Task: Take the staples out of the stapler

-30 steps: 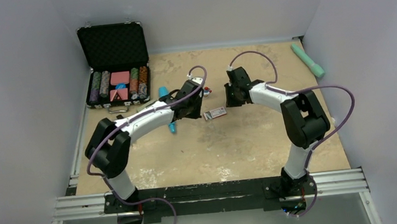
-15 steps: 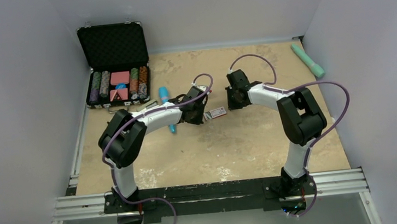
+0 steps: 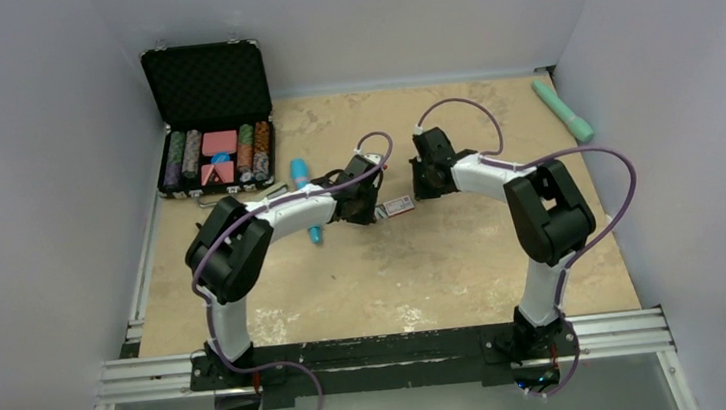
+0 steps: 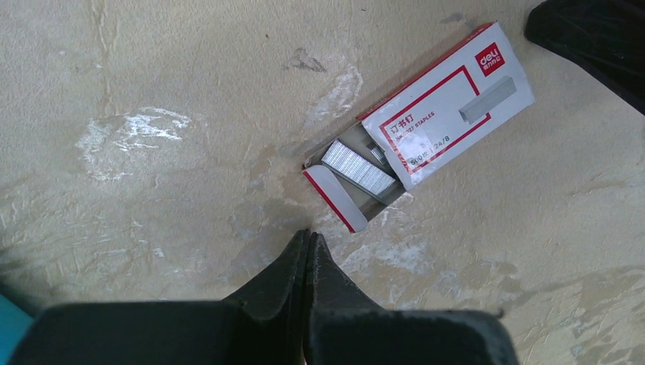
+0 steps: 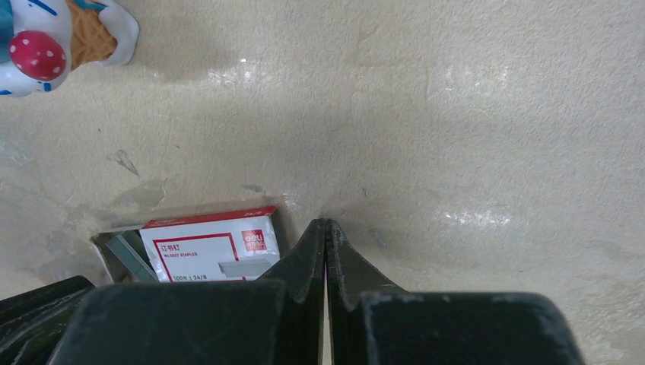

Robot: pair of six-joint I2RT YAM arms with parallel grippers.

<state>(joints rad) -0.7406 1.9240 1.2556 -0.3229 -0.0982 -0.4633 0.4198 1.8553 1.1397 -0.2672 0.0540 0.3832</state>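
A white and red staple box [image 3: 397, 206] lies open on the table between my two grippers. In the left wrist view the box [image 4: 449, 106] has its tray slid out, with a strip of staples [image 4: 357, 169] lying in it. My left gripper [image 4: 307, 237] is shut and empty, its tips on the table just short of the tray's open end. My right gripper [image 5: 325, 225] is shut and empty, right beside the box's closed end [image 5: 209, 247]. A blue stapler [image 3: 303, 176] lies under my left forearm, partly hidden.
An open black case of poker chips [image 3: 214, 129] stands at the back left. A green tube [image 3: 563, 108] lies at the back right by the wall. A small white toy with a red dot [image 5: 46, 38] sits just beyond the box.
My left arm has folded its elbow inward and its gripper has dropped closer to the staple box's open end. The right gripper has barely shifted. The box has not moved.
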